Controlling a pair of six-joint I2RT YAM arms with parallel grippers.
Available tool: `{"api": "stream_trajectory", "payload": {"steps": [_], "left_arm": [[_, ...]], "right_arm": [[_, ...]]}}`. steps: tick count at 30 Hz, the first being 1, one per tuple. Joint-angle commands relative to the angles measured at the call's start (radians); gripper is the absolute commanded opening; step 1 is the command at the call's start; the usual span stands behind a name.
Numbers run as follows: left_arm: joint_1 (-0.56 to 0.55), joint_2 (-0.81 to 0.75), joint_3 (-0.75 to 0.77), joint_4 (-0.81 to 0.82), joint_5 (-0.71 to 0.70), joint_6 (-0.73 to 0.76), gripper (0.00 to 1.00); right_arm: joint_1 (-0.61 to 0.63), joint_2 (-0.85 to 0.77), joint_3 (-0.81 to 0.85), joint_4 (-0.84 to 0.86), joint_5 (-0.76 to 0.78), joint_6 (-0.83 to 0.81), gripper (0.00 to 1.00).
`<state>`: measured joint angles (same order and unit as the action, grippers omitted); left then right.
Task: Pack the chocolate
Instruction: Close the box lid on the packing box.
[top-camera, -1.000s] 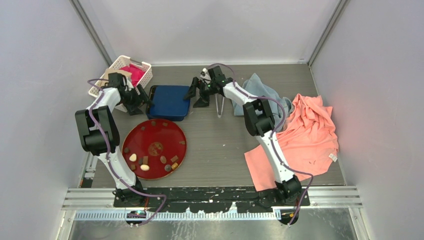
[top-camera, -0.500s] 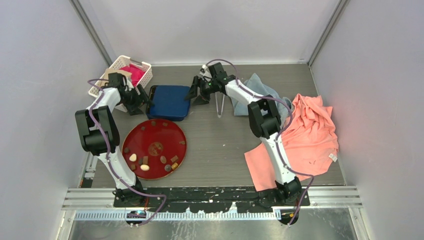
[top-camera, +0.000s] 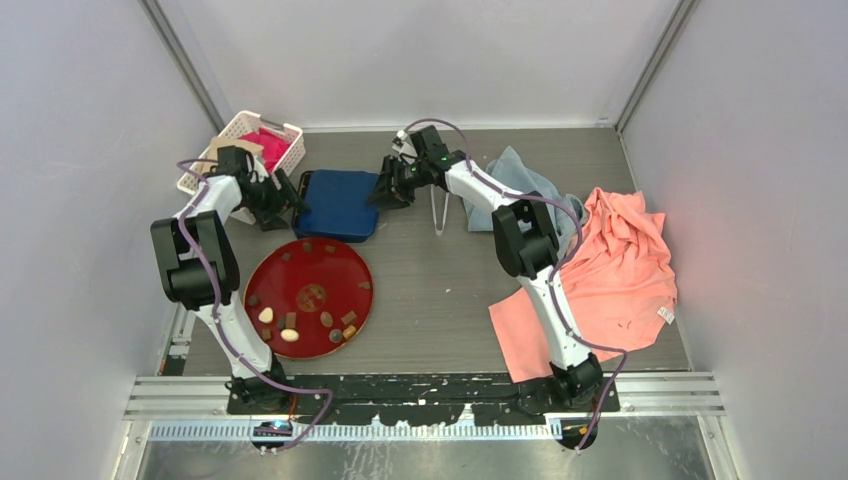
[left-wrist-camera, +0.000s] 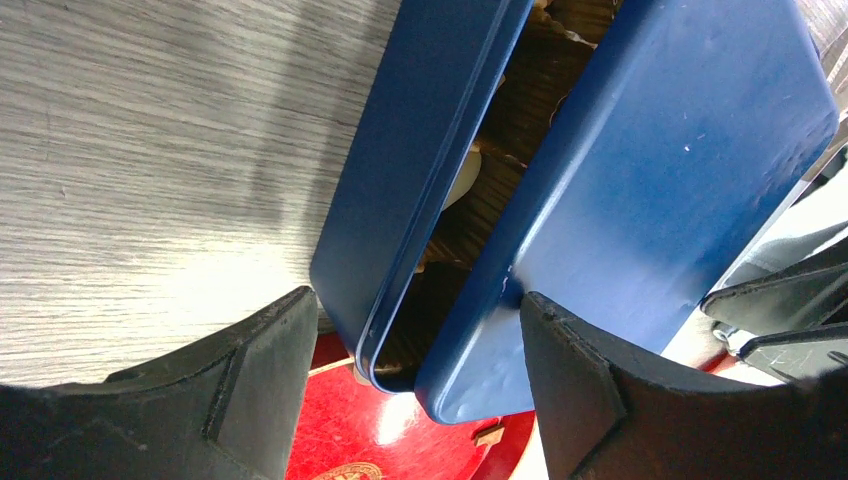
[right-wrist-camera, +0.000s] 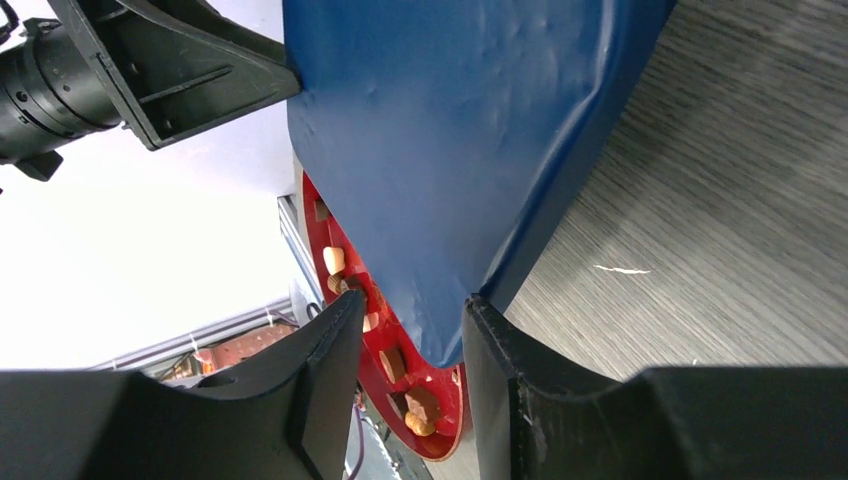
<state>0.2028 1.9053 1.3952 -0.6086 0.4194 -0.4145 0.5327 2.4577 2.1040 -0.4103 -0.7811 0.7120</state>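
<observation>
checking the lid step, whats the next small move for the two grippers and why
Probably push the blue lid a little further across and down onto the blue tin. The left wrist view shows it still tilted up, a narrow gap. The left gripper and right gripper straddle opposite lid edges, and chocolates still lie on the red plate.

Even overhead light, soft shadows; wrist views blown out white, near fingers blurred.

The overhead camera sat high behind the arm bases, looking down across the whole grey wood-grain table (top-camera: 440, 280). The left wrist camera was pressed close, peering between its black fingers (left-wrist-camera: 250, 370) at the flat blue metal tin (left-wrist-camera: 640, 180). The right wrist camera was equally close at that tin's opposite end. All three caught the tin and the round red plate (top-camera: 310, 297).
</observation>
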Motion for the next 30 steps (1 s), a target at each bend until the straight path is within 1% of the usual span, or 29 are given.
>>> {"api": "stream_trajectory", "payload": {"steps": [1,5,7,12,16,19,23,26,30], "left_arm": [[-0.005,0.01,0.03,0.0,0.01,0.008,0.74],[-0.004,0.022,0.037,-0.006,0.011,0.007,0.74],[-0.004,0.023,0.038,-0.005,0.01,0.004,0.74],[-0.005,0.021,0.036,-0.009,0.002,0.006,0.74],[-0.005,0.026,0.037,-0.011,0.0,0.008,0.74],[-0.004,0.034,0.042,-0.011,0.005,0.002,0.74],[-0.005,0.031,0.041,-0.01,0.007,0.0,0.74],[-0.004,0.024,0.042,-0.011,0.005,0.001,0.74],[-0.005,0.026,0.054,-0.018,0.001,0.002,0.74]], "right_arm": [[0.001,-0.01,0.047,0.028,-0.011,0.0,0.48],[0.001,-0.016,0.048,0.048,0.0,0.012,0.56],[0.002,0.011,0.088,0.041,-0.003,0.025,0.56],[0.002,0.083,0.2,0.025,-0.012,0.059,0.56],[0.003,0.061,0.174,0.058,0.002,0.064,0.55],[0.001,0.079,0.208,0.053,-0.002,0.073,0.54],[0.003,0.109,0.239,0.068,-0.011,0.11,0.5],[0.005,0.115,0.242,0.115,-0.011,0.145,0.5],[0.007,0.121,0.259,0.111,-0.006,0.138,0.5]]}}
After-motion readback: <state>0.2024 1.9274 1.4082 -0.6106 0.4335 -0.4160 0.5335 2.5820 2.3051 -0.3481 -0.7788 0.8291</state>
